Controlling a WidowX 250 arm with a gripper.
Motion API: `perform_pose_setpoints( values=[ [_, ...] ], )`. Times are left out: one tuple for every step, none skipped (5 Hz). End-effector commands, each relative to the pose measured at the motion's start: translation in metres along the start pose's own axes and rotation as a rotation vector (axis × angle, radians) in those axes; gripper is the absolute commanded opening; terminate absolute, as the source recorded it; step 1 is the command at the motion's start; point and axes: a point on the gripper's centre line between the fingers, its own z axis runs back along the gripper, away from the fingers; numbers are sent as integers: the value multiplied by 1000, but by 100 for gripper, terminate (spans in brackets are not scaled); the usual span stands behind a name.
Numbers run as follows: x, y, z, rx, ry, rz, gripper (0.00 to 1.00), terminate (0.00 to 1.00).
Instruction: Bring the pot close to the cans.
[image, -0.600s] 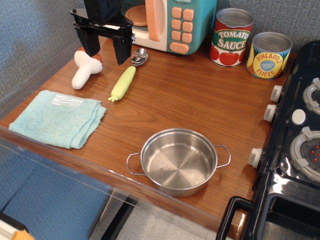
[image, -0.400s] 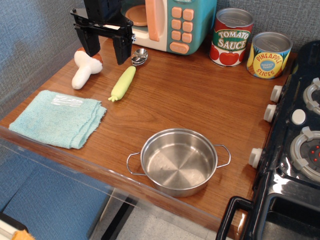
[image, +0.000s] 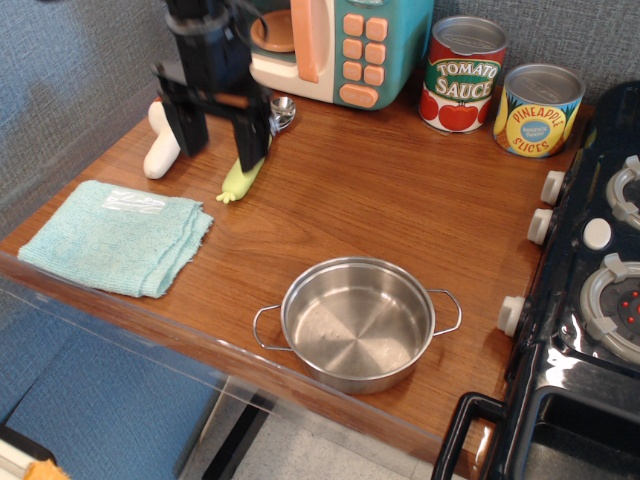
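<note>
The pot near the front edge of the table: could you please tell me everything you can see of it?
The pot is shallow, round and shiny, apparently stainless steel, with a thin wire loop handle on each side. It stands upright and empty on the wooden table, near the front edge and beside the black stove. Nothing touches it except the tabletop; the gripper is far off.

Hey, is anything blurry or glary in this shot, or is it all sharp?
In the observation.image view the gripper and its arm look motion-smeared, while the pot, the Tomato Sauce can and the Pineapple Slices can are crisp. Soft glare sits on the pot's floor and on the black stove; lighting is even, shadows faint.
</note>
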Motion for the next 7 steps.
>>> perform_pose_setpoints(
  values=[
    [-49,-67,14,-19,-76,-270,100,0],
    [-72,-102,10,-14,-76,-390,100,0],
    [-78,-117,-2,-2,-51,-428,100,0],
    [-76,-112,-26,41,0,-381,100,0],
    [-61,-106,-31,88,-19,-313,100,0],
    [-41,-102,-17,103,-81,-270,100,0],
    [-35,-103,-8,105,-112,-267,100,0]
  ],
)
